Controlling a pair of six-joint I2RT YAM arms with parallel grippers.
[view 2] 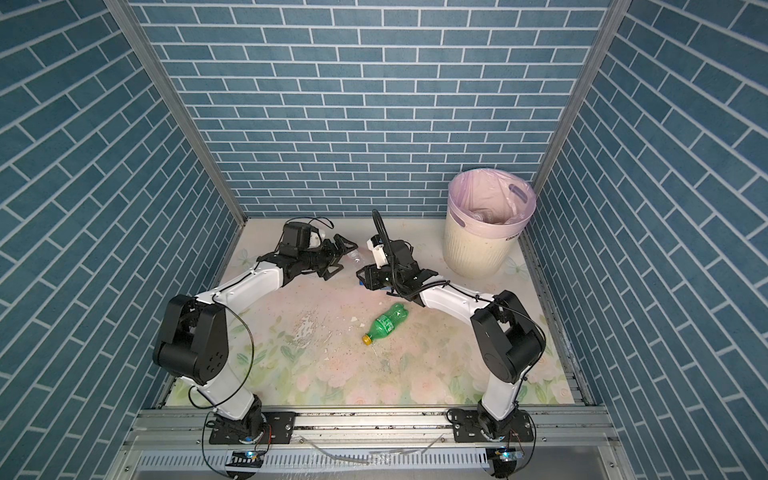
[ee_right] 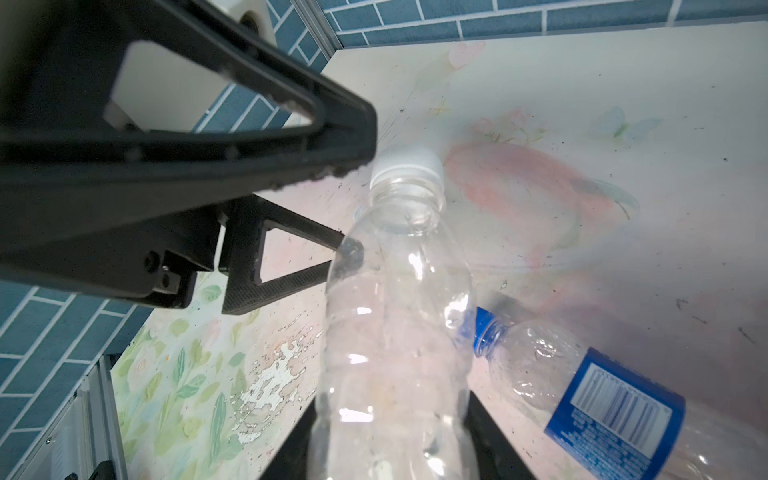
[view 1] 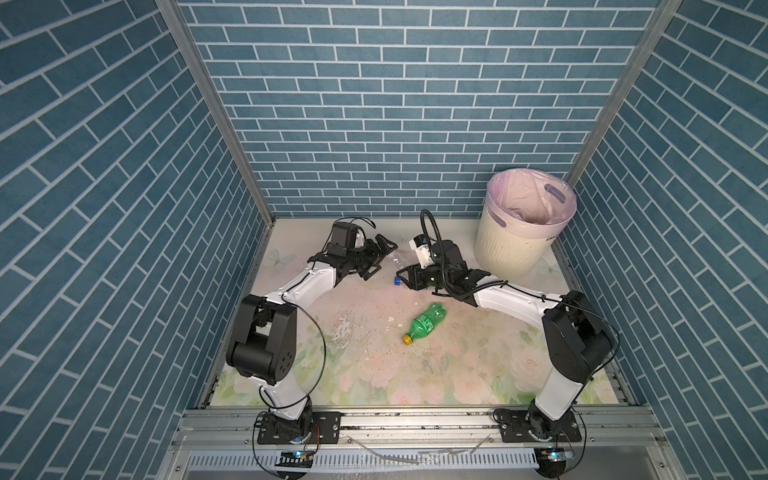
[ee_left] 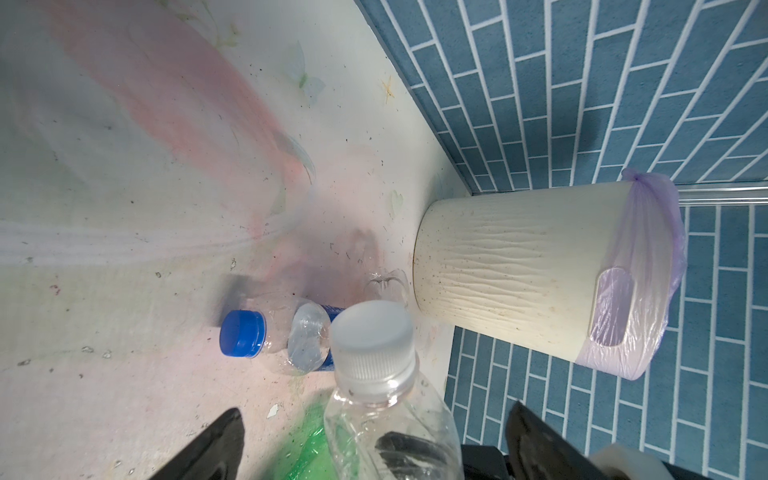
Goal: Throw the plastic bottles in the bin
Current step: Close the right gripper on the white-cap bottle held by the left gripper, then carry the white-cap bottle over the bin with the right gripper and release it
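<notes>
While the clear bottle [ee_right: 399, 332] is gripped by the right gripper [view 1: 402, 279], the left gripper [view 1: 386, 257] is held wide open beside its cap. A green bottle [view 1: 426, 323] and a blue-capped bottle [ee_left: 291, 336] are seen lying on the table [view 1: 374, 374]; the bin [view 1: 511, 245] is stood far right.

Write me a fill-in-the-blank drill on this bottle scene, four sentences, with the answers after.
1. The green bottle lying on the table has a ___ cap.
2. The right gripper is shut on the clear bottle, whose cap is ___.
3. The left gripper has its jaws ___.
4. The blue-labelled bottle lying on the table has a ___ cap.

Missing words: yellow; white; open; blue.
</notes>
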